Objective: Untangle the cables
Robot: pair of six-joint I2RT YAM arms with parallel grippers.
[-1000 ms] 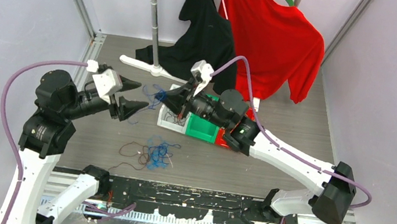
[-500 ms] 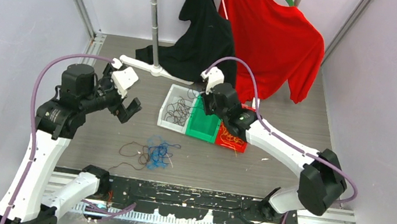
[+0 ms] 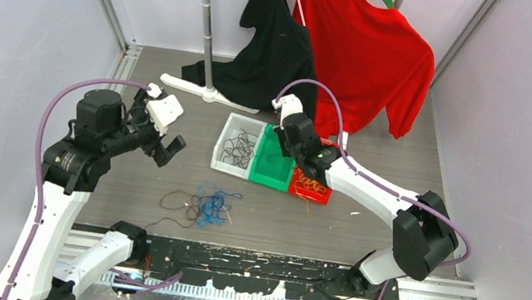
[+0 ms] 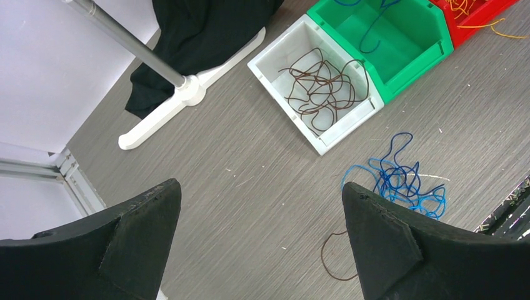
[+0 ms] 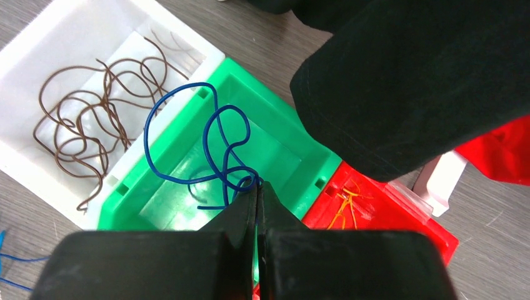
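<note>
My right gripper point(image 5: 257, 184) is shut on a dark blue cable point(image 5: 212, 134) whose loops hang over the green bin point(image 5: 281, 156); from above, this gripper point(image 3: 288, 147) sits over that bin. Brown cables point(image 3: 236, 146) lie in the white bin point(image 3: 223, 161), and orange cables point(image 5: 344, 203) lie in the red bin point(image 5: 387, 206). A loose tangle of blue cables point(image 3: 212, 201) with a brown strand point(image 3: 175, 202) rests on the table. My left gripper point(image 3: 168, 150) hangs open and empty above the table, left of the bins; its wrist view shows the blue tangle point(image 4: 400, 178) beside its right finger.
A garment rack's pole and white foot point(image 3: 204, 90) stand at the back. A black shirt point(image 3: 273, 49) and a red shirt point(image 3: 370, 55) hang behind the bins, the black one close over the green and red bins. Walls close in both sides.
My left gripper opened wide and drew back to the left. My right gripper carried the blue cable from above the white bin to over the green bin.
</note>
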